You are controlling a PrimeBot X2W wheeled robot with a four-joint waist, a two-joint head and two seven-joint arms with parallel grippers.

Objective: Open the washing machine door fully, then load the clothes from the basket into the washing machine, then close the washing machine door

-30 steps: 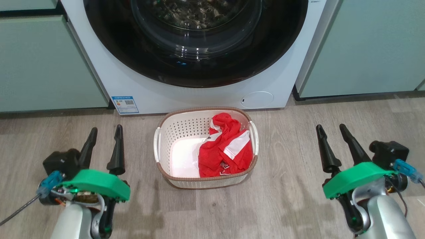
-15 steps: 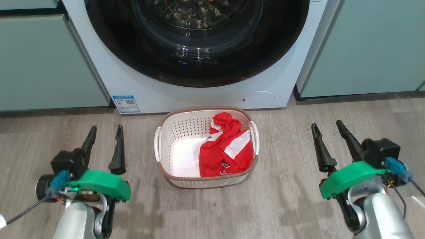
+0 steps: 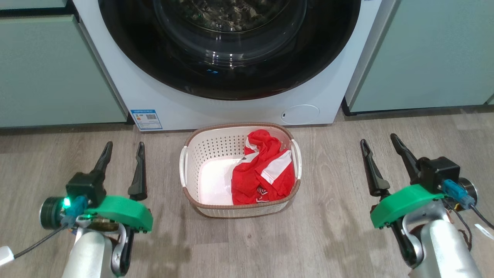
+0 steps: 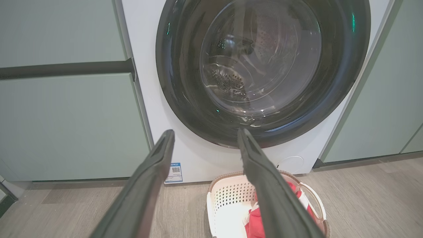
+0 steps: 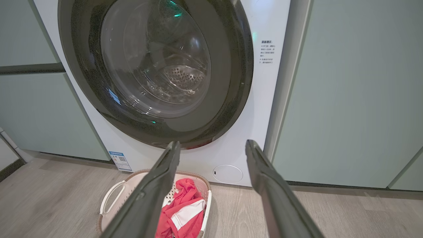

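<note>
Grey wood-plank floor point(image 3: 328, 231) nearest, both arms low over it. Left of the cream-white perforated plastic basket with brown woven-look rim point(image 3: 216, 148): left hand point(image 3: 125, 144), two long dark fingers on a green mount, spread wide, nothing between them. Right of the basket: right hand point(image 3: 378, 139), same, spread and empty. Both are well apart from the basket, fingers pointing past it.

In the basket's right half: bright red soft sports garments with white stripes point(image 3: 262, 173), bunched. The left half shows bare bottom.

Just behind the basket: big white front-loading washing machine point(image 3: 239, 110). Its blue-and-white sticker point(image 3: 146, 119) is behind-left, its small round white flap point(image 3: 300, 114) behind-right. Above and behind the basket: large round door, glossy black ring around clear domed glass point(image 3: 154, 69). It sits flush to the front, so shut. Steel drum visible through the glass. Pale green cabinets point(image 3: 46, 69) flank the machine.

Step in hand, judged: opening the door, not begun. To do it well:
- Find the pull edge first; no handle or recess can be made out here.
- Hook one finger behind the ring's free edge, never press on the glass.
- Follow the hinge arc rather than pulling straight.
- The basket sits close under the door, so keep the forearm above its rim.
- Swing to the stop, so loading is unobstructed.
</note>
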